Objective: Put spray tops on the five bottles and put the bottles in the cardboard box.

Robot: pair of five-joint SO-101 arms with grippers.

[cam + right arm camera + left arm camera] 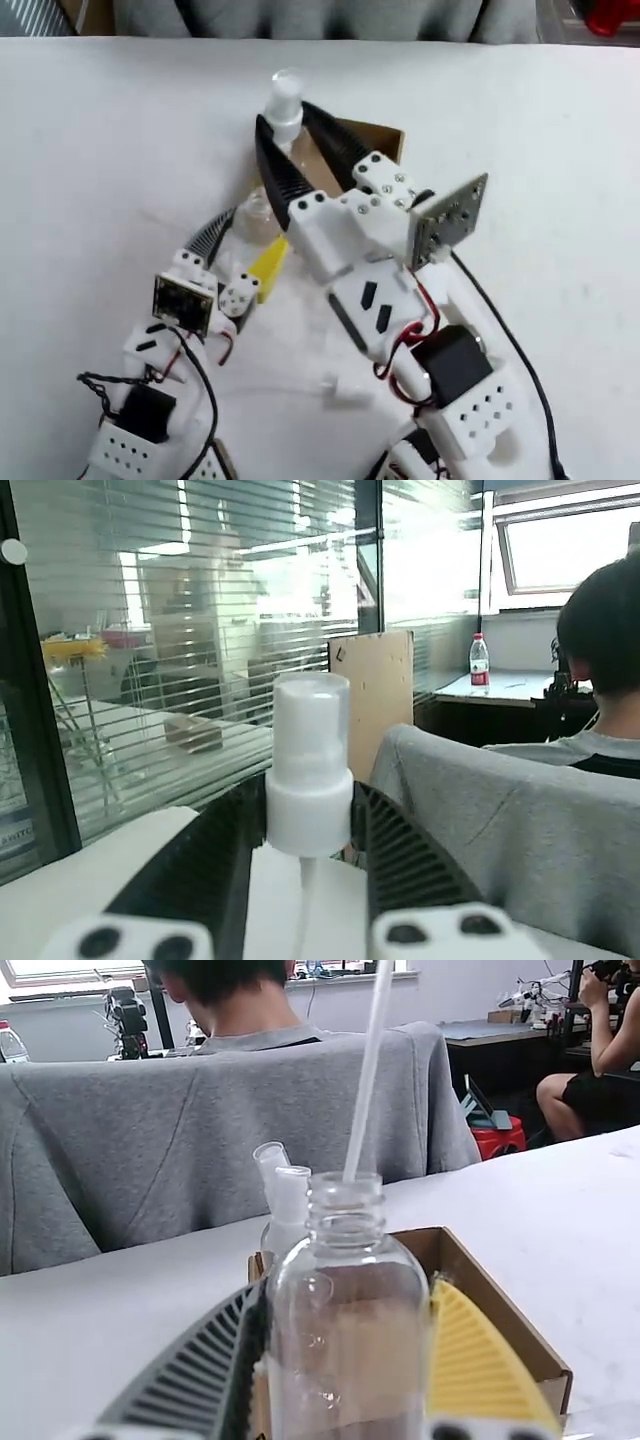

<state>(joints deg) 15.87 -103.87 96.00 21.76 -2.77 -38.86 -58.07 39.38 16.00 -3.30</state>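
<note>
A loose spray top (340, 388) lay on the bench (100, 150), well short of the cardboard box (385, 138), between the two arms. Nearer the box, the left gripper (258, 228) had its jaws closed on an upright clear bottle (345, 1330), uncapped, just beside the box. Higher up beside the box, the right gripper (285, 118) had its jaws clamped on a white spray top (308, 770), with its dip tube (365, 1070) reaching the bottle's mouth. A capped bottle (287, 1210) stood at the box's far edge; whether inside it or behind it could not be determined.
</note>
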